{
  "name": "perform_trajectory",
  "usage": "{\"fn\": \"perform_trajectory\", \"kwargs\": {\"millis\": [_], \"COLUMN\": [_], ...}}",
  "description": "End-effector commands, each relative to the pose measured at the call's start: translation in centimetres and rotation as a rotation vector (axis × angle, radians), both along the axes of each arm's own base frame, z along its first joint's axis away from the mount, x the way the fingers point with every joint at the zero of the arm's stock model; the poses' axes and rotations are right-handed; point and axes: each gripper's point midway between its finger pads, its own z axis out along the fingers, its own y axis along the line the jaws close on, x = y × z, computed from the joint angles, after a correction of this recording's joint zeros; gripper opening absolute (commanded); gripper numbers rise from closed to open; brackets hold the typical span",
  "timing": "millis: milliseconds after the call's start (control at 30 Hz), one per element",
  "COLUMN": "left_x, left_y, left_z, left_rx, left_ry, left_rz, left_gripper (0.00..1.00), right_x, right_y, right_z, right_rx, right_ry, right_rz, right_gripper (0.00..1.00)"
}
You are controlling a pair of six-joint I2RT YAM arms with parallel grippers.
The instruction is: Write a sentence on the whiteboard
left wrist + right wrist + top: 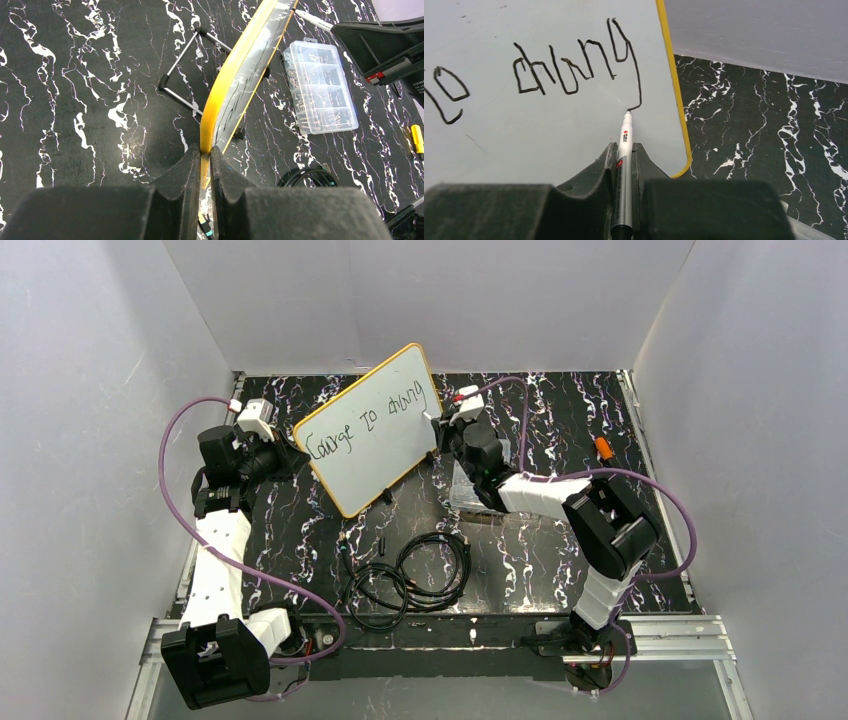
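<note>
Find the thin white rectangular whiteboard with the yellow-orange rim (385,465) propped at a tilt on a thin wire stand (185,75), far of centre on the black marbled table (520,560). See the left gripper (202,150) pinched shut on the board's left rim; hold that brace firm against the pen's push. See the right gripper (625,150) clamped on the slim silver marker (626,132), with its tip touching the board at the tail of the "g".

Read the dark handwritten sentence (368,420) so far as "Courage to chang". Judge an "e" due next, with little room before the right rim, so write small or drop to a second line. Press lightly and evenly, and lift cleanly between letters.

Look just right of the board for the clear compartmented plastic box (320,92), lid apparently shut, with small metal parts in several compartments. Cannot tell their kind.
</note>
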Motion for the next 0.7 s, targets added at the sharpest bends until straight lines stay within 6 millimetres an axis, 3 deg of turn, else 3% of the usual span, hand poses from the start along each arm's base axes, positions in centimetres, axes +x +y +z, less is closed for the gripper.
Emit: {"fn": "perform_trajectory", "kwargs": {"millis": [0,267,667], "left_x": [-0.2,-0.2,-0.1], "left_y": [-0.4,-0.4,-0.3], "left_z": [0.4,0.4,0.3], "left_rx": [-0.006,-0.006,-0.004], "left_ry": [-0.008,-0.01,-0.007], "left_rz": [-0.018,-0.017,-0.017], "left_gripper": [0.0,0.0,0.0], "right_x": [-1.5,-0.9,1.6], "right_y": [1.3,-2.1,-0.9], "right_z": [4.9,10.2,9.7], "right_rx": [0.092,0.136,0.114], "right_ry": [-0.084,-0.188,-0.192], "right_rz": [0.065,-0.082,-0.06], "right_gripper": [0.01,0.01,0.01]}}
